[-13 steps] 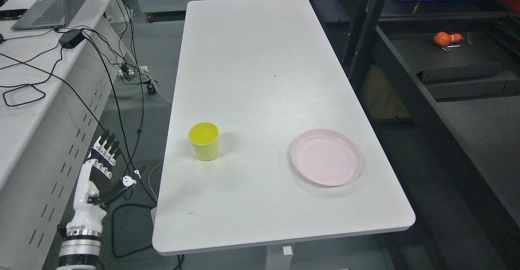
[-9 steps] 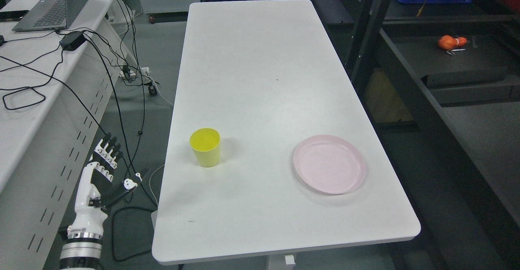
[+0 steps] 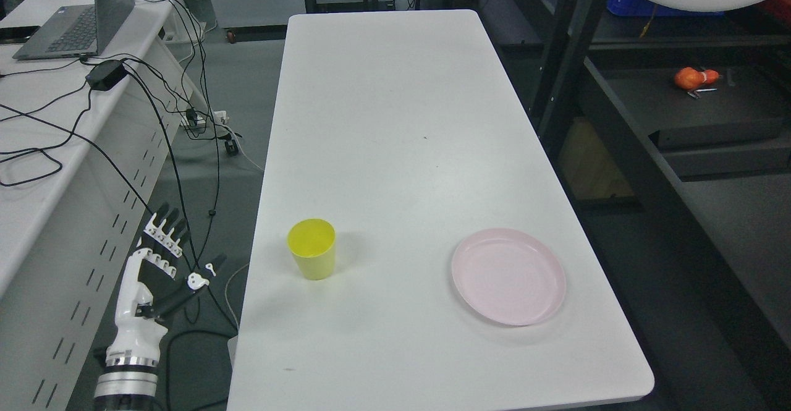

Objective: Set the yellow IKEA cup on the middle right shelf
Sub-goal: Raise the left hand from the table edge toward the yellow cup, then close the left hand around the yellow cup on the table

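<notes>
White desk (image 3: 395,120) carries the yellow cup (image 3: 312,249) upright, right of and apart from the spread, empty left hand (image 3: 162,256); looks light, rigid, smooth plastic, so wrap its mid-wall.

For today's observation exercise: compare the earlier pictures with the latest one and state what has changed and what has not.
Only the camera moved: the whole scene slid down the picture. The yellow cup stands upright on the white table, left of the pink plate, untouched as before. The left hand stays open beside the table, holding nothing.
</notes>
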Robot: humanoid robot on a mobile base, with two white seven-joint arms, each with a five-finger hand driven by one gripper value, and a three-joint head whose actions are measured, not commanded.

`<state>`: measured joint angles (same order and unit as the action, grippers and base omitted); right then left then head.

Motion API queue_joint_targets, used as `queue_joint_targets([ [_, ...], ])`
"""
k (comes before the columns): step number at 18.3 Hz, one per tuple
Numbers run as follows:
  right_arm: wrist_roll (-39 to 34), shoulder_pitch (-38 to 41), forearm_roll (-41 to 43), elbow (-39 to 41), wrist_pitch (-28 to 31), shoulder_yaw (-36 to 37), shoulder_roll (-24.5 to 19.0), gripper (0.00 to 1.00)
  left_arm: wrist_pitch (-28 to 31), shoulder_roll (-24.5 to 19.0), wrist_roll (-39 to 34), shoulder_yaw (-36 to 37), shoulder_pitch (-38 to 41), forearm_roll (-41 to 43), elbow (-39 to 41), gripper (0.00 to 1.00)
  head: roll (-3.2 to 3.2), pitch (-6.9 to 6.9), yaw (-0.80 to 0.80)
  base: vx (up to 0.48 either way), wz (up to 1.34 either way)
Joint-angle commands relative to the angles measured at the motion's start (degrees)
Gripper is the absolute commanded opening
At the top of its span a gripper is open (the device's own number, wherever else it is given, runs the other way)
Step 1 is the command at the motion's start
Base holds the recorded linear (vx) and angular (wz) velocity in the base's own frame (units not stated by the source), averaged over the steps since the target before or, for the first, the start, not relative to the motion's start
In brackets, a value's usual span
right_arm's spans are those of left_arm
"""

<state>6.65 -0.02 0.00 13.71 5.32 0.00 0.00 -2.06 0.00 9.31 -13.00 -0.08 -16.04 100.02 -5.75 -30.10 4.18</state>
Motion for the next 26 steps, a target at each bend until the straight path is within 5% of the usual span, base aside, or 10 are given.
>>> queue_joint_targets([
  [1, 0.03, 0.81, 1.41, 0.00, 0.05, -0.97, 1.00, 0.99, 0.04, -1.00, 0.88, 3.07, -1.67, -5.84, -5.00, 0.98, 0.00, 0.00, 0.00, 0.039, 0.03],
  [10, 0.03, 0.81, 1.41, 0.00, 0.05, -0.97, 1.00, 1.00, 0.74, -1.00, 0.80, 3.86, -11.87, 2.06, -19.42, 0.99, 0.00, 0.00, 0.00, -0.005, 0.00],
  [19, 0.03, 0.81, 1.41, 0.00, 0.05, -0.97, 1.00, 1.00, 0.04, -1.00, 3.95, 18.44, -10.73, 2.41, -17.58, 0.99, 0.00, 0.00, 0.00, 0.000, 0.00],
  [26, 0.03, 0.81, 1.41, 0.00, 0.05, -0.97, 1.00, 0.99, 0.56, -1.00, 4.05, 21.00, -10.12, 4.17, -17.84, 0.99, 0.00, 0.00, 0.00, 0.000, 0.00],
])
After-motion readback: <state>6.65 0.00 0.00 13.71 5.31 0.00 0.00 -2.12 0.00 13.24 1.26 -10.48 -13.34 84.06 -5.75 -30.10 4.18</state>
